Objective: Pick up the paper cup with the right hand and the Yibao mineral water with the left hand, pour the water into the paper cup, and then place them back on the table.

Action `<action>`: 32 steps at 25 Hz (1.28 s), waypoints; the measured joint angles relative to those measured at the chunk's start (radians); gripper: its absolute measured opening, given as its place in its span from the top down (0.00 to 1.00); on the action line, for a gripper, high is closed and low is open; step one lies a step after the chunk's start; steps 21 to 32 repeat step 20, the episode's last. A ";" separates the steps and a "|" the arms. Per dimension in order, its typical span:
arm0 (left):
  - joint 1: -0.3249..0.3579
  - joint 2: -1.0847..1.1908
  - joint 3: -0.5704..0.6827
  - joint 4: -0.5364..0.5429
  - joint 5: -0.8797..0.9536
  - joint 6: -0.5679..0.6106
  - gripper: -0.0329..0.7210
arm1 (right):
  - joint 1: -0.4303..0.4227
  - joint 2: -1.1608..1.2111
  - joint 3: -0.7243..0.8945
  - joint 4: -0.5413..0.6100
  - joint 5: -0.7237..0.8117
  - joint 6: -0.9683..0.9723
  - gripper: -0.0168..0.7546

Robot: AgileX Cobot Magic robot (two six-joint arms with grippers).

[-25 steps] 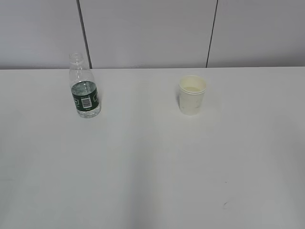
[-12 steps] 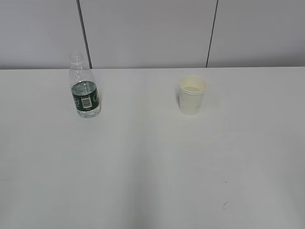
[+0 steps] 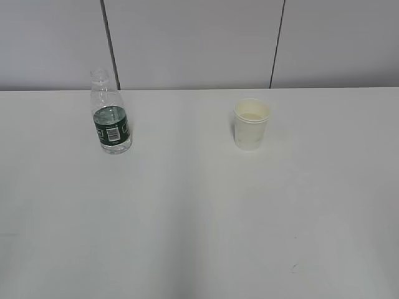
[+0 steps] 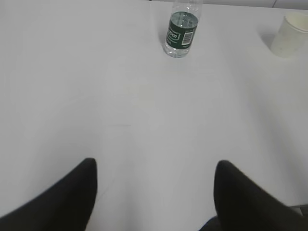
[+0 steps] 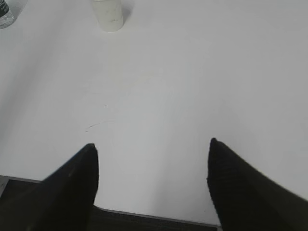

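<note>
The Yibao mineral water (image 3: 110, 115), a clear uncapped bottle with a dark green label, stands upright at the back left of the white table (image 3: 199, 218). The paper cup (image 3: 251, 123) stands upright at the back, right of centre. Neither arm shows in the exterior view. In the left wrist view my left gripper (image 4: 155, 166) is open and empty, far short of the bottle (image 4: 182, 30); the cup (image 4: 290, 34) sits at the top right. In the right wrist view my right gripper (image 5: 153, 147) is open and empty near the table's front edge, with the cup (image 5: 109, 15) far ahead to the left.
A grey panelled wall (image 3: 199, 43) stands behind the table. Faint dark marks (image 3: 293, 268) lie on the tabletop at the front right. The table's front edge (image 5: 144, 214) shows between the right fingers. A bottle edge (image 5: 6, 14) shows at the top left of the right wrist view.
</note>
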 joint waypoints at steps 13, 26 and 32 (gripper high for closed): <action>0.000 0.000 0.000 -0.071 -0.008 0.107 0.33 | 0.000 0.000 0.000 0.002 -0.002 -0.001 0.26; 0.000 0.000 0.000 -0.071 -0.008 0.107 0.33 | 0.000 0.000 0.000 0.004 -0.004 -0.001 0.26; 0.000 0.000 0.000 -0.071 -0.008 0.107 0.33 | 0.000 0.000 0.000 0.004 -0.004 -0.001 0.26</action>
